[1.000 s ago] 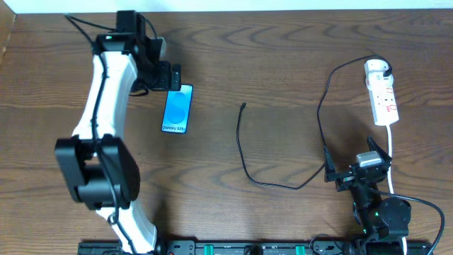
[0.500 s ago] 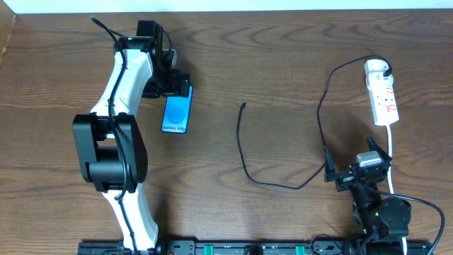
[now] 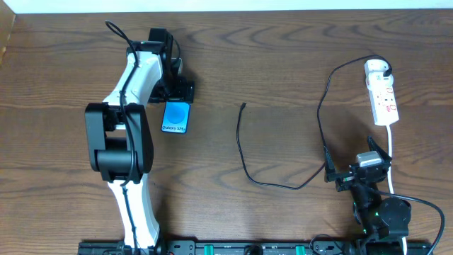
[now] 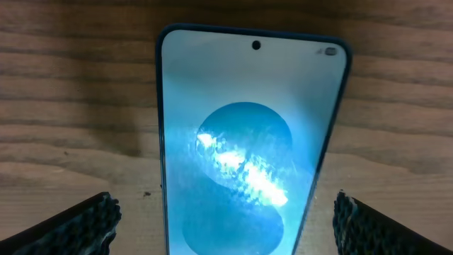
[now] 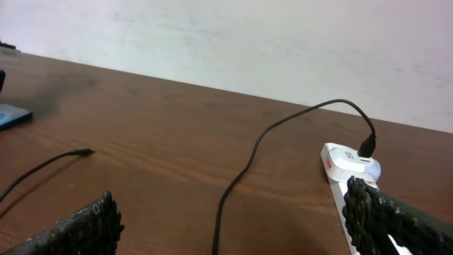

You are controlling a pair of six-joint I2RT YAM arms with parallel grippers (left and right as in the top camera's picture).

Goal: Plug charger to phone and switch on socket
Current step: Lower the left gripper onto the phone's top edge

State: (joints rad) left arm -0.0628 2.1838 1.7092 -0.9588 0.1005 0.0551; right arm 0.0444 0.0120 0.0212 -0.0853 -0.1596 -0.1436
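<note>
Wooden table (image 3: 283, 57): left gripper (image 3: 177, 95) gapes astride the phone (image 3: 176, 119); right gripper (image 3: 358, 171) fingers likewise apart.

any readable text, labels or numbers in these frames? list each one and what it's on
"Galaxy": white, along the lower edge of the phone screen, overhead view. The characters after it look like "S25+" but are too small to be sure.
The power strip has red markings that are too small to read.
Both wrist views show no text.
</note>
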